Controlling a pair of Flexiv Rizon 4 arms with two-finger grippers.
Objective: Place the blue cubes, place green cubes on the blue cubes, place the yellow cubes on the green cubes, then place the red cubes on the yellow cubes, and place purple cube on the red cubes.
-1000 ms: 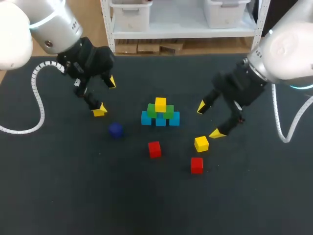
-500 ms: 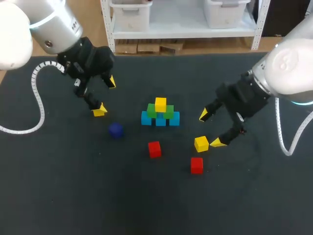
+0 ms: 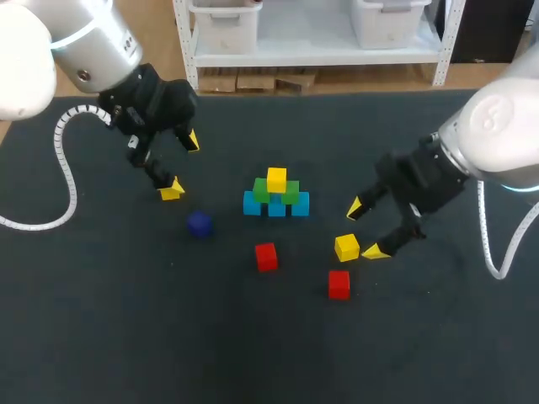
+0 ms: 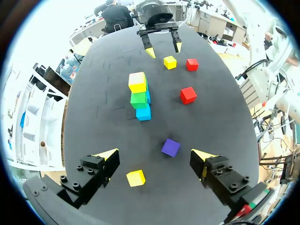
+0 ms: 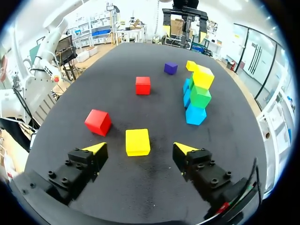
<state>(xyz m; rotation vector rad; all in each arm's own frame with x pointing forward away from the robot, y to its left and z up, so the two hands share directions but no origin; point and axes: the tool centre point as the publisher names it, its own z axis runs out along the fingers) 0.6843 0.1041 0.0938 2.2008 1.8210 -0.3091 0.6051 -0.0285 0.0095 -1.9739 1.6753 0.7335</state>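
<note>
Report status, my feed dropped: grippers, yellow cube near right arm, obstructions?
Left gripper, right gripper open, empty. Yellow cube just ahead of right gripper, untouched. Red cube beside it, apart.

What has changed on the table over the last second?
The right gripper has moved nearer my side of the table, closing in on the loose yellow cube, which now lies just ahead of its open jaws; nothing is gripped yet. The left gripper, the stack, the red cubes and the purple cube stayed put.

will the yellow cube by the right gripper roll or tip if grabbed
Unlikely to roll: the yellow cube lies flat on the table. Its square faces should suit the open right gripper. It looks rigid, though smooth sides might slip.
</note>
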